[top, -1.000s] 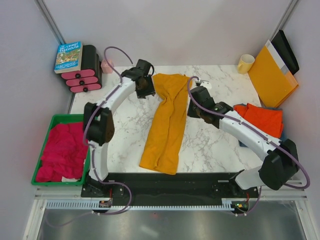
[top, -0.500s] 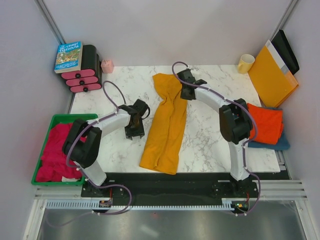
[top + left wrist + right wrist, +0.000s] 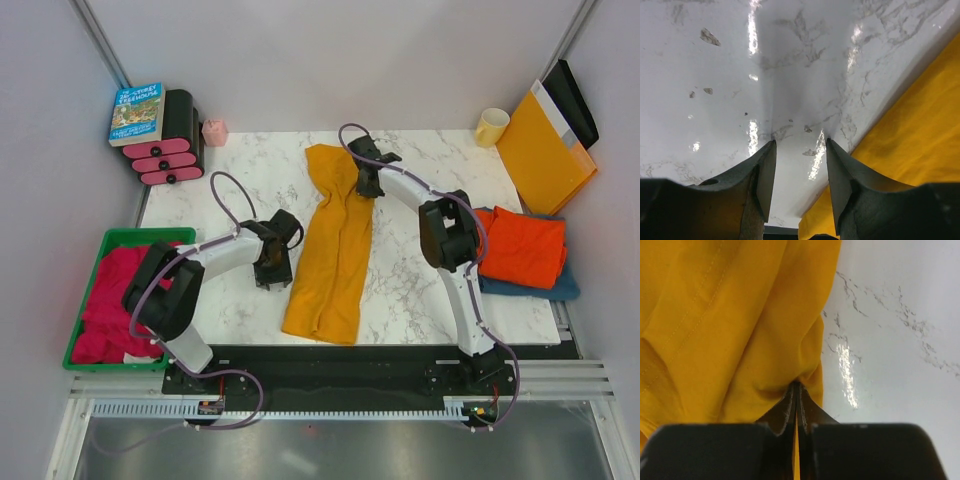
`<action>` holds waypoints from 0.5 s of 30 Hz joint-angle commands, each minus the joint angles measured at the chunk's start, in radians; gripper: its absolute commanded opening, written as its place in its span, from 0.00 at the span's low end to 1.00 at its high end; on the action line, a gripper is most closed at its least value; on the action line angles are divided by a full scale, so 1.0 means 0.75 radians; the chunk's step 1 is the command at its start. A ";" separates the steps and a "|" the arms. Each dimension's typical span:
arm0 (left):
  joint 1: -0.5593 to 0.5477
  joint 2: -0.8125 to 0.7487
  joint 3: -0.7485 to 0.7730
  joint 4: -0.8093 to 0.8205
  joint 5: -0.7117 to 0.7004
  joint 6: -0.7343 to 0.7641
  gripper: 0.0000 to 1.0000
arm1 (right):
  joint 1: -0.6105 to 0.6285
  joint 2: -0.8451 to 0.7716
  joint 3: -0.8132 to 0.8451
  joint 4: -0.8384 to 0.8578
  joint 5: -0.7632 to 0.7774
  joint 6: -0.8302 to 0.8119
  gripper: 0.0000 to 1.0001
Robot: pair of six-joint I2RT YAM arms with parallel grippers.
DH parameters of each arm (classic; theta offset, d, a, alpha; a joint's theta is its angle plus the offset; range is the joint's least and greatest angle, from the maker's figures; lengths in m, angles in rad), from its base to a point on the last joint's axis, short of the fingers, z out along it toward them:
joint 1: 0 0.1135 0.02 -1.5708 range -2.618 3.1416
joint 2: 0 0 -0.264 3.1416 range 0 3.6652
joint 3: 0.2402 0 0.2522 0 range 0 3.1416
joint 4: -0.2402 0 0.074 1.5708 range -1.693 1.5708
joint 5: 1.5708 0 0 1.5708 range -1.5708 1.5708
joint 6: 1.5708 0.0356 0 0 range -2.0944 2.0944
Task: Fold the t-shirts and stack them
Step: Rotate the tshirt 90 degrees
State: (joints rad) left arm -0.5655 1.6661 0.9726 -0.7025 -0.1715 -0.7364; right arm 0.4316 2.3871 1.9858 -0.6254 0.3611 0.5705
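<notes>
My right end effector (image 3: pixel 796 386) grips the yellow shirt's (image 3: pixel 335 250) far right edge; it runs near-to-far, and my left end effector (image 3: pixel 800 145), released, hovers just left.

Twin arms on a long black base plate (image 3: pixel 340 362).
Above that plate, left arm (image 3: pixel 215 252) and right arm (image 3: pixel 462 300) show white shells, bulky black joints, looping lilac cables (image 3: pixel 342 135), dark wedge-shaped gripper fingers (image 3: pixel 765 175).

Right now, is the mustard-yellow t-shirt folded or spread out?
Partly folded: the mustard-yellow t-shirt lies as one long narrow strip on the table, not yet a compact square. The right fingers pinch its edge.
</notes>
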 commanded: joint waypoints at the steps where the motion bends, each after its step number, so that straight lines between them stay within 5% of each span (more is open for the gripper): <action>1: -0.052 0.020 -0.090 0.014 0.042 -0.090 0.52 | -0.038 0.132 0.136 -0.062 -0.046 -0.002 0.05; 11: -0.058 -0.041 -0.145 0.016 0.028 -0.110 0.51 | -0.087 0.286 0.441 -0.066 -0.175 0.013 0.10; 15: -0.058 -0.227 -0.147 0.063 -0.002 -0.076 0.53 | -0.081 -0.032 0.221 0.128 -0.209 0.051 0.16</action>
State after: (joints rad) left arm -0.5972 1.5997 0.9039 -0.6502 -0.1734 -0.7700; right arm 0.3668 2.5519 2.2627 -0.6224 0.2466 0.5789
